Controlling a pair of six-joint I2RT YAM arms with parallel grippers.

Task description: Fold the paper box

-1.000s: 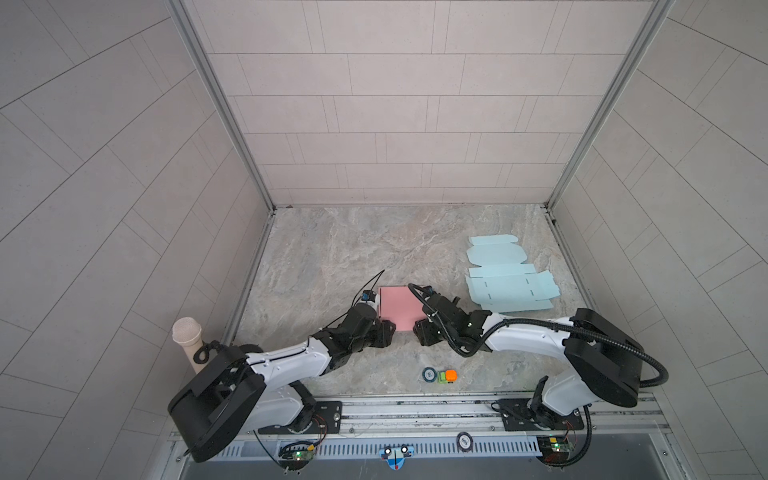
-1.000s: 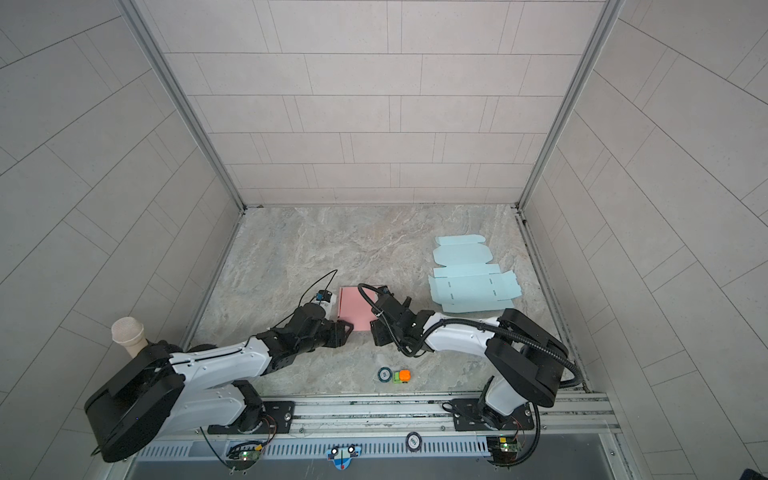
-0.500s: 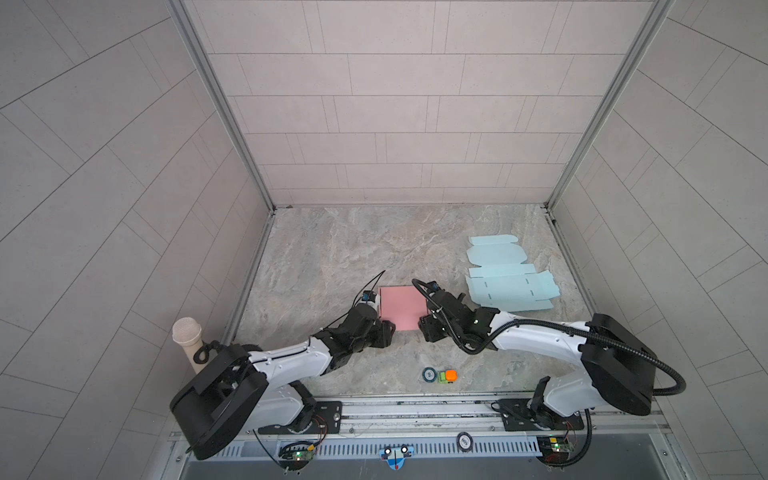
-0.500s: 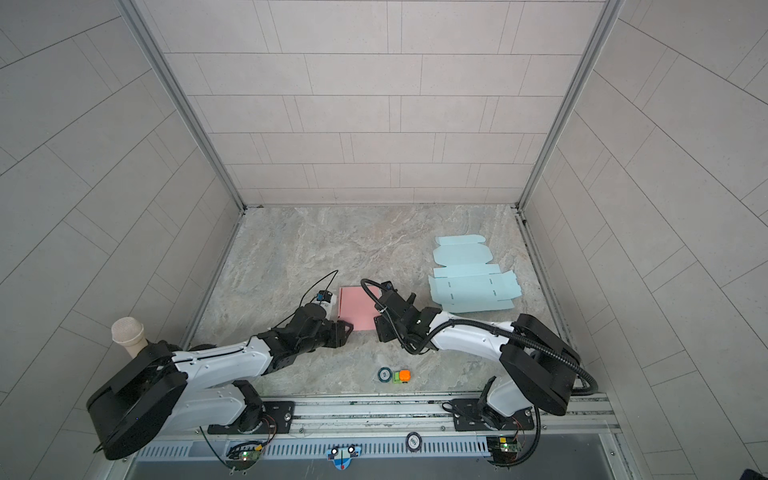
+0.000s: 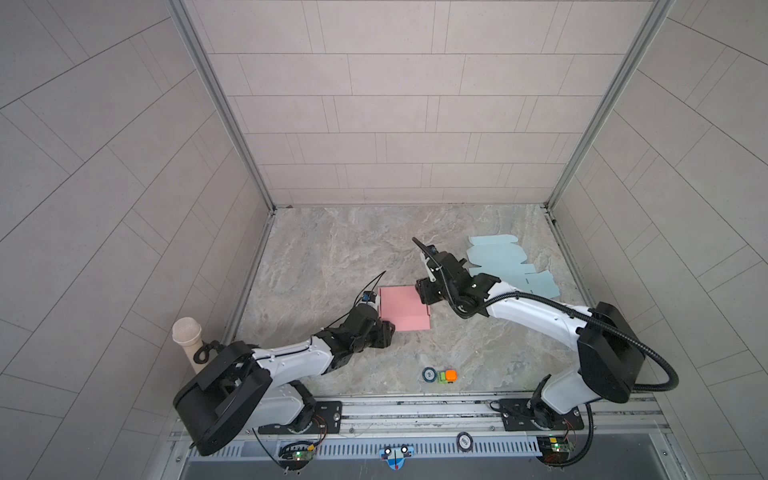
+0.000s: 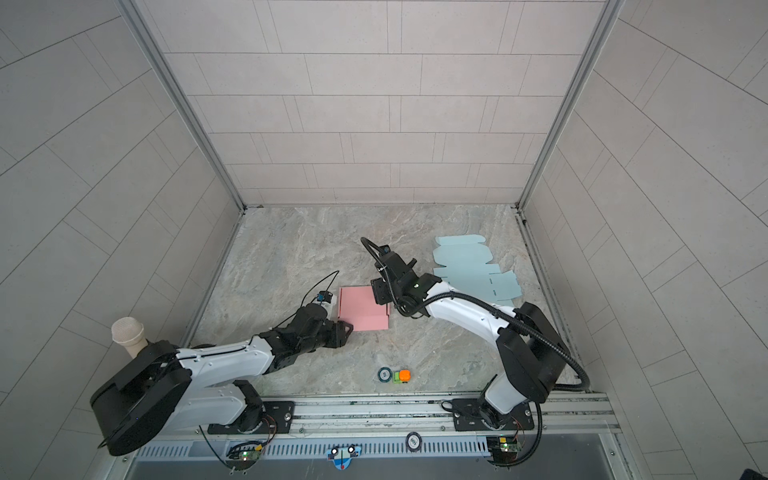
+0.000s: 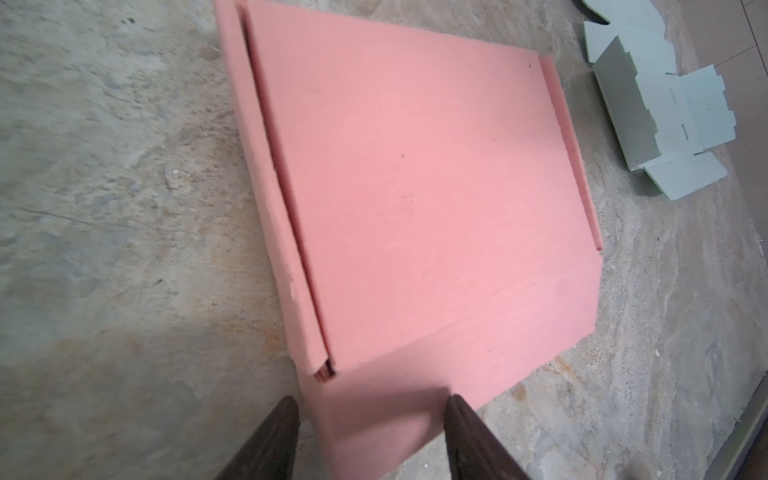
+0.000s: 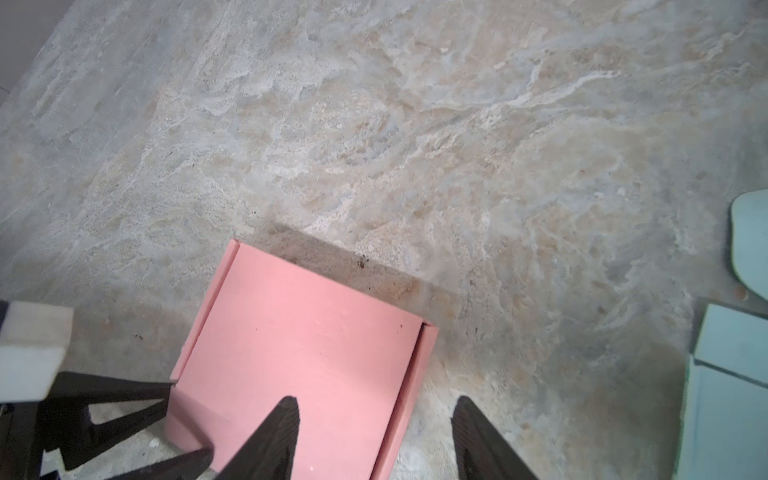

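The pink paper box (image 5: pixel 403 307) (image 6: pixel 363 308) lies low on the marble table, its lid down and narrow side walls showing along two edges (image 7: pixel 415 187) (image 8: pixel 299 361). My left gripper (image 5: pixel 386 333) (image 6: pixel 344 332) is open at the box's near left corner, and the front flap lies between its fingertips (image 7: pixel 370 401). My right gripper (image 5: pixel 424 291) (image 6: pixel 380 291) is open over the box's right edge. One of its fingers is above the lid and one is over bare table (image 8: pixel 374 403). Neither is closed on anything.
Pale blue flat box blanks (image 5: pixel 507 266) (image 6: pixel 471 266) (image 7: pixel 648 104) (image 8: pixel 731 374) lie at the right rear. A small round disc and a green and orange piece (image 5: pixel 441 375) (image 6: pixel 395 375) sit near the front edge. A beige cup-like post (image 5: pixel 188 336) stands at the left, and tiled walls enclose three sides.
The right gripper has moved back along the box's right edge, away from the front. The left gripper and the box have hardly moved.
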